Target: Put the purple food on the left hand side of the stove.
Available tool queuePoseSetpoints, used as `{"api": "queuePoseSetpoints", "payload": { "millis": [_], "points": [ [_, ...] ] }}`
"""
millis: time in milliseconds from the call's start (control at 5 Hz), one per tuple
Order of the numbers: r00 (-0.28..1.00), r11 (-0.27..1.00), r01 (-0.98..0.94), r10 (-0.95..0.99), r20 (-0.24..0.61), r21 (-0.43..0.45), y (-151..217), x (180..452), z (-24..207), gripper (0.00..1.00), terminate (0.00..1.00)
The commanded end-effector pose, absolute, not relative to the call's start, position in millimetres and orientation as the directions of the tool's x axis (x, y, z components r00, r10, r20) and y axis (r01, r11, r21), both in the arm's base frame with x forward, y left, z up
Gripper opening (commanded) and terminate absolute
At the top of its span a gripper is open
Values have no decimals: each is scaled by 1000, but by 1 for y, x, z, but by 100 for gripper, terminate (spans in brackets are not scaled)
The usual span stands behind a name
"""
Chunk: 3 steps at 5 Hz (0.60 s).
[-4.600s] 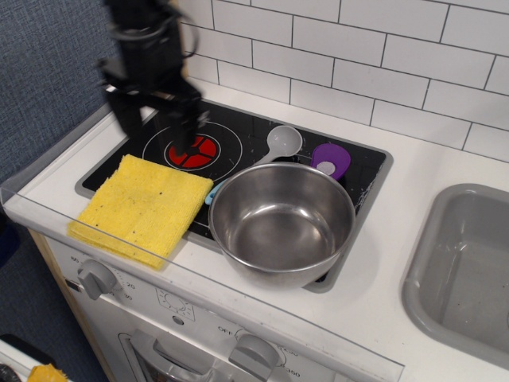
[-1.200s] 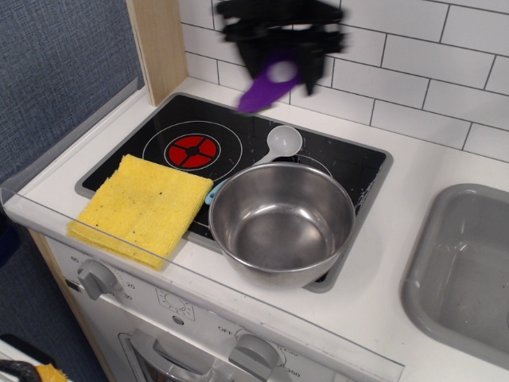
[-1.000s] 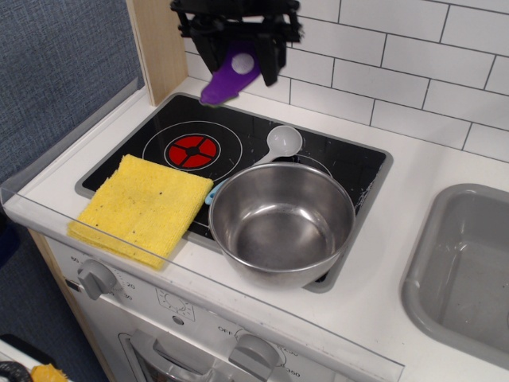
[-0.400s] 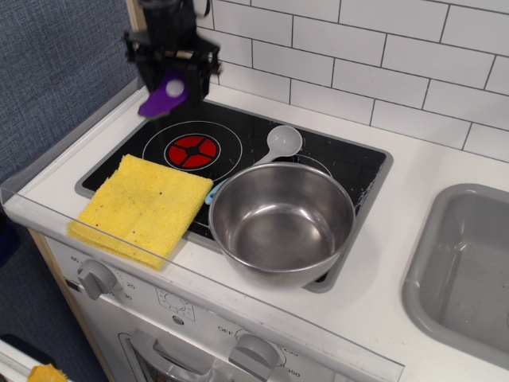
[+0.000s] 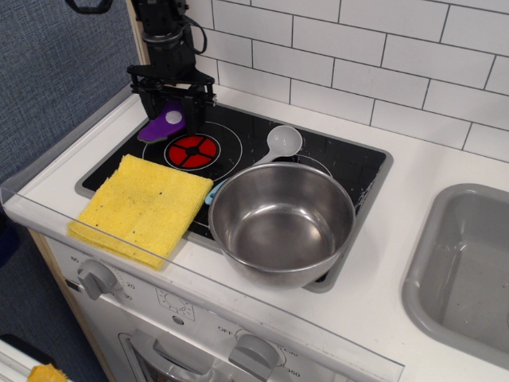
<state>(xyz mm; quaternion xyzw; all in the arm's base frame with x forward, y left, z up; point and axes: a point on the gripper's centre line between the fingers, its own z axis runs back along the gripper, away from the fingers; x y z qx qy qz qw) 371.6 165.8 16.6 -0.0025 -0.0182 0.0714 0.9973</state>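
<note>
The purple toy eggplant (image 5: 163, 124), with a whitish patch on top, is at the far left of the black stove (image 5: 238, 147), just left of the red burner (image 5: 192, 150). My black gripper (image 5: 171, 110) comes down from above and is shut on the eggplant, holding it at or just above the stove top; I cannot tell if it touches the surface.
A yellow sponge cloth (image 5: 141, 204) lies over the stove's front left corner. A steel bowl (image 5: 281, 220) stands at the front right of the stove, a white spoon (image 5: 281, 143) behind it. A grey sink (image 5: 469, 270) is at the right. A wooden post (image 5: 149, 48) stands behind the gripper.
My gripper carried the eggplant from the stove's right rear, up and across to the left, and has now lowered it to the far left of the stove.
</note>
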Motion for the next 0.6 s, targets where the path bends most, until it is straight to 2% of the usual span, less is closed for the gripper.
{"api": "queuePoseSetpoints", "payload": {
  "millis": [0, 200, 400],
  "points": [
    [989, 992, -124, 125, 85, -12, 176, 370, 58, 100, 0],
    [986, 997, -79, 75, 151, 23, 174, 365, 108, 100, 0],
    [985, 1000, -20, 15, 172, 24, 165, 362, 123, 100, 0]
  ]
}}
